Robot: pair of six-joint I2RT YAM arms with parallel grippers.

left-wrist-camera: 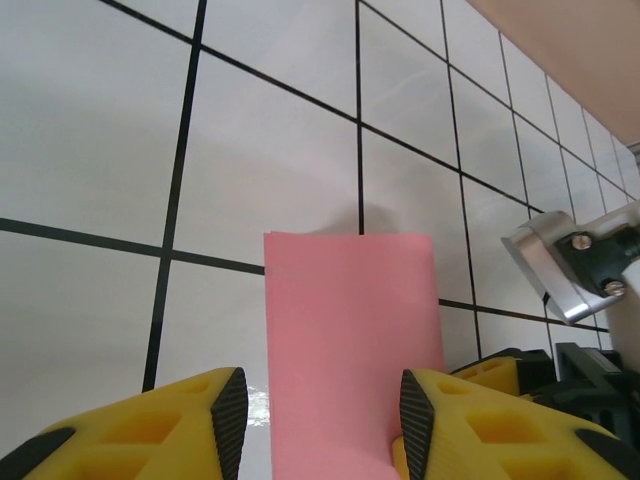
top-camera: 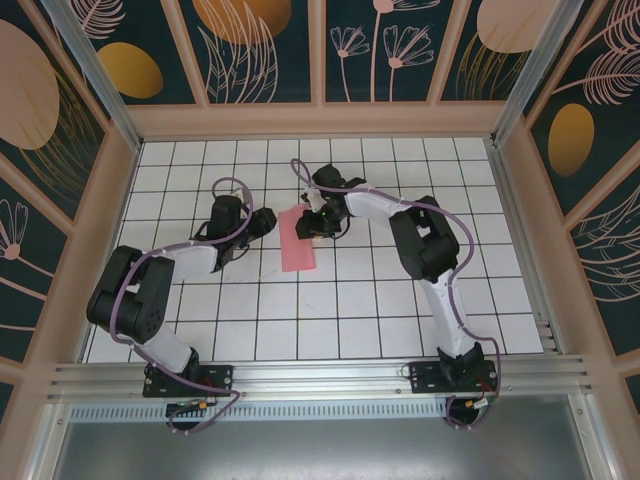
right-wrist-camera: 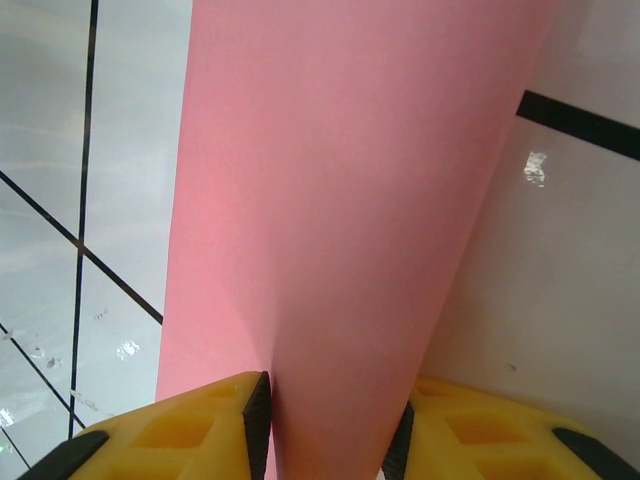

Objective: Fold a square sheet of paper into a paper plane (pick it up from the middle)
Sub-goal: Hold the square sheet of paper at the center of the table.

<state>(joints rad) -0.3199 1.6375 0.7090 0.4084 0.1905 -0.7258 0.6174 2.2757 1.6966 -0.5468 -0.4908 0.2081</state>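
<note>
Yellow fingers (right-wrist-camera: 200, 435) of R gripper (right-wrist-camera: 328, 432) sit at 6 o'clock in the R wrist view. They are set narrow and pinch the pink sheet of paper (right-wrist-camera: 340, 200) btwn their black pads. Paper touches both pads and bows up there, then widens toward 12 o'clock over the white gridded table (right-wrist-camera: 580, 260).

L wrist view: L gripper (left-wrist-camera: 322, 415) is held above the table beside the sheet w/ jaws apart, holding nothing. A strip of bare table shows btwn the pad at 7 o'clock and the paper's edge; the pad at 5 o'clock overlaps the other edge. Sheet runs on to 12 o'clock and ends in a straight edge w/ a thin shadow.

Overhead view: arm bases (top-camera: 185, 380) at 6 o'clock, both arms bent in toward centre. Sheet lies as a narrow rectangle just off centre toward 11 o'clock. L gripper is just beside it at 9 o'clock, R gripper at its far corner, approx 1 o'clock. Beyond, at 12 o'clock, dark wall panels (top-camera: 260, 50) w/ flower and leaf prints.
</note>
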